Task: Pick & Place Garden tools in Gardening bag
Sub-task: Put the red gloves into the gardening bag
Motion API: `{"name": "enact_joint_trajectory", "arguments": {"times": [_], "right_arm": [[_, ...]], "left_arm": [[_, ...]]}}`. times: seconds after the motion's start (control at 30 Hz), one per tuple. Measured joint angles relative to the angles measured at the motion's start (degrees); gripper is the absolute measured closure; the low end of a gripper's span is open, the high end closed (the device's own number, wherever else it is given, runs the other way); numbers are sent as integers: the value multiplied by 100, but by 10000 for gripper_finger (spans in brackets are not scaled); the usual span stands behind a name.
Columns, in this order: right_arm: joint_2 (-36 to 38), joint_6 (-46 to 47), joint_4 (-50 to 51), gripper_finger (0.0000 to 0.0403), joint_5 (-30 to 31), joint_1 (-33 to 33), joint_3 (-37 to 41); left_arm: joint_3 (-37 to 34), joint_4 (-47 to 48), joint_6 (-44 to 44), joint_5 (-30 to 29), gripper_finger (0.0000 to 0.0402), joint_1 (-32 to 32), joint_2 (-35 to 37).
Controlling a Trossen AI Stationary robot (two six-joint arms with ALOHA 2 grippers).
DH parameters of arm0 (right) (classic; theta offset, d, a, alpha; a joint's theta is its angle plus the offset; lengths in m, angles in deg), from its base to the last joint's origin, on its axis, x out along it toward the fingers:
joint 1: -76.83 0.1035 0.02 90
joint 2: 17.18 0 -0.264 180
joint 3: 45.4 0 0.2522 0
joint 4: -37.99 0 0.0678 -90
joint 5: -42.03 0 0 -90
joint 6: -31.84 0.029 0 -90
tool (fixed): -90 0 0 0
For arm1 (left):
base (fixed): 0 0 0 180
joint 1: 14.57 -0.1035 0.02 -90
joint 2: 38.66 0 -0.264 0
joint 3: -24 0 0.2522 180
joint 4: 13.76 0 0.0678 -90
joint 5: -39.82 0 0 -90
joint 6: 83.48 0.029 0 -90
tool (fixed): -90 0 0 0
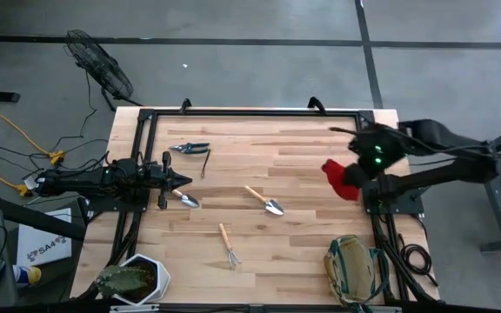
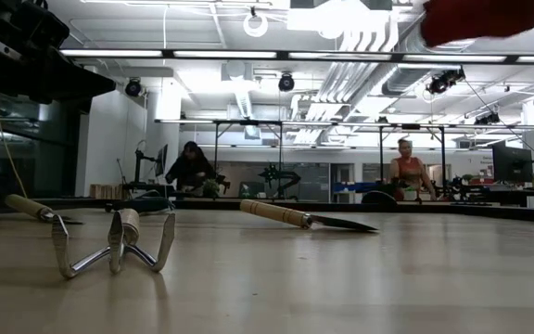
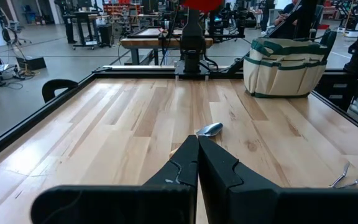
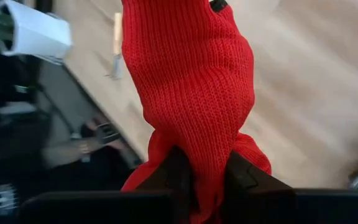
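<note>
Right wrist view alone shows the right hand (image 4: 204,171) clamping a red knit glove (image 4: 191,81).

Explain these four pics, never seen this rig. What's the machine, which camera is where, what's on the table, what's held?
It is a robot with two dark arms at a wooden table. One picture looks straight down, one looks level across the tabletop, and one comes from each wrist.

The right gripper is shut on a red knitted glove, held up over the table's right side. The left gripper is shut and empty, well above the table over the left side.

On the table lie green-handled shears, two trowels and a small rake. A tan bag stands at the right near corner and a potted plant at the left one.
</note>
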Motion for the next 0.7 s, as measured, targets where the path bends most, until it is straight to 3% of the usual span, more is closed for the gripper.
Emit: {"name": "enact_joint_trajectory", "arguments": {"times": [0.2, 0.37, 0.7], "right_arm": [[221, 2142, 12, 373, 349, 1284, 0], [-121, 3562, -70, 373, 430, 2235, 0], [-1012, 5455, -596, 373, -452, 3677, 0]], "left_arm": [[1, 0, 0, 0, 400, 1, 0], [1, 0, 0, 0, 400, 0, 0], [1, 0, 0, 0, 400, -1, 0]]}}
